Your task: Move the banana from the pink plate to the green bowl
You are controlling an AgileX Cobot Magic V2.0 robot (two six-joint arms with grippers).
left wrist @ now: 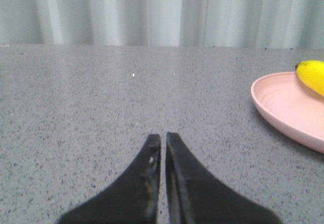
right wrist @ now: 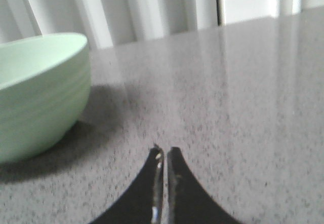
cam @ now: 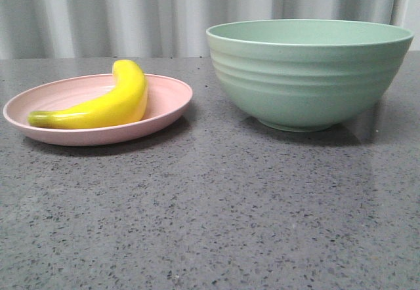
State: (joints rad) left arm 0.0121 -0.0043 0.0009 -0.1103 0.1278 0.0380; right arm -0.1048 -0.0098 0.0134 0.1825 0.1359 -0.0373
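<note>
The yellow banana [cam: 108, 103] lies curved on the pink plate [cam: 167, 109] at the left of the front view, its greenish stem toward the front left. The green bowl [cam: 308, 73] stands to the right of the plate. Neither gripper shows in the front view. My left gripper [left wrist: 163, 138] is shut and empty over bare table; the plate [left wrist: 283, 107] and one end of the banana [left wrist: 313, 76] show at that view's edge. My right gripper [right wrist: 164, 152] is shut and empty beside the bowl [right wrist: 38, 92].
The grey speckled tabletop [cam: 216, 218] stretches in front of plate and bowl. A pale pleated curtain [cam: 131, 14] hangs behind the table's far edge.
</note>
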